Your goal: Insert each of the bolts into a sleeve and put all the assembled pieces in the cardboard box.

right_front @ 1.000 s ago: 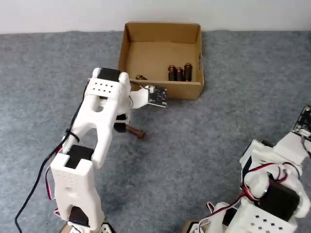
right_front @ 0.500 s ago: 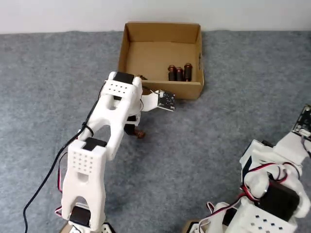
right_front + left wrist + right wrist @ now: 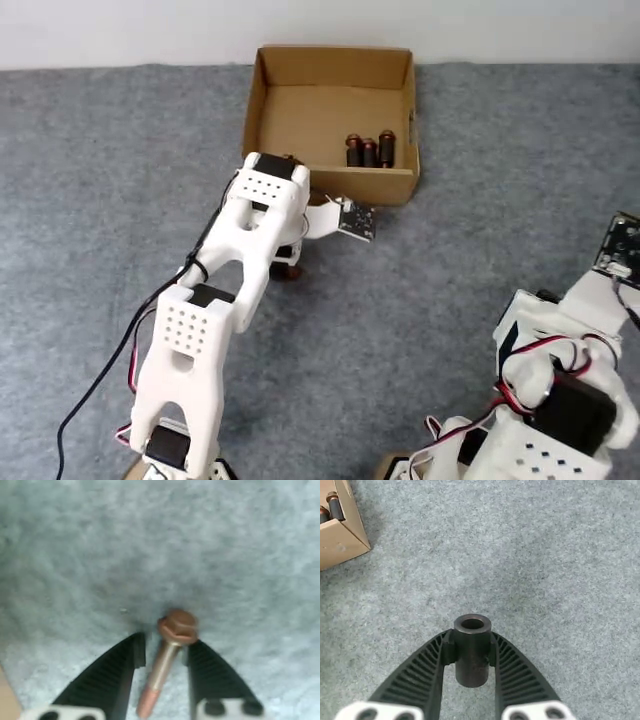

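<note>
A copper bolt (image 3: 172, 635) with a hex head lies on the grey carpet between the fingers of my left gripper (image 3: 165, 642), which is open with a gap on each side of the shaft. From above, the left arm (image 3: 262, 205) covers most of that bolt (image 3: 290, 271), just in front of the cardboard box (image 3: 380, 185). Three assembled pieces (image 3: 368, 150) stand inside the box against its front wall. My right gripper (image 3: 470, 640) is shut on a dark sleeve (image 3: 471, 652), held with its bore visible, above bare carpet.
The box's corner (image 3: 342, 537) with the pieces (image 3: 331, 507) shows far off in the right wrist view. The right arm (image 3: 560, 390) is folded at the lower right. A white wall runs behind the box. Carpet lies open between the arms.
The left arm has swung to the right along the box's front wall and now hangs over the bolt, which has not moved. The right arm has barely moved.
</note>
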`<act>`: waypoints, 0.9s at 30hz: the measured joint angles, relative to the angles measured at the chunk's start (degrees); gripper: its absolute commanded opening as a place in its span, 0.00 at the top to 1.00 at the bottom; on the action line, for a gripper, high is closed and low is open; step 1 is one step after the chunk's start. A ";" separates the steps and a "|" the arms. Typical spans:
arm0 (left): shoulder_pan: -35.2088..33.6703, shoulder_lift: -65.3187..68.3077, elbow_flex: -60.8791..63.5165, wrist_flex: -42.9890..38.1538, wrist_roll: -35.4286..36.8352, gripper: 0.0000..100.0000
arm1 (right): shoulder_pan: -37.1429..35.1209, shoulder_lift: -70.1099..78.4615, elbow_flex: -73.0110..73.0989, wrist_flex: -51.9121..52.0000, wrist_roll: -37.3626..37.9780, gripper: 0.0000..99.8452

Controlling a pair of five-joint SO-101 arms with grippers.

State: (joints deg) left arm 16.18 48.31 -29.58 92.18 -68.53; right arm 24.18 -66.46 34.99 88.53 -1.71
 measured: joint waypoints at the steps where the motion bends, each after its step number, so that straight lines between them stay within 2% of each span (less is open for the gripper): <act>1: 0.26 0.00 -0.09 0.88 0.00 1.00 | 0.00 0.00 0.00 0.00 0.00 0.99; 6: 0.79 0.18 -0.26 3.25 0.35 1.00 | 0.00 0.00 0.00 0.00 0.00 0.99; 8: 0.79 0.18 -0.44 3.52 2.55 1.00 | 0.00 0.00 0.00 0.00 0.09 0.99; 14: 1.05 -2.11 -0.09 5.89 15.65 1.00 | 0.00 0.00 0.00 0.00 0.09 0.99; 17: 1.14 -7.47 3.08 6.24 22.07 1.00 | 0.00 0.00 0.00 0.00 0.09 0.99; 23: 3.43 -23.65 18.90 6.24 33.85 1.00 | -1.41 0.00 0.00 0.44 0.09 0.99; 27: 7.03 -35.43 30.33 6.42 47.38 1.00 | -6.15 0.00 0.00 3.16 0.09 0.99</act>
State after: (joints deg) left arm 23.21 12.88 0.75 98.59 -21.14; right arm 18.02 -66.46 34.99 91.69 -1.63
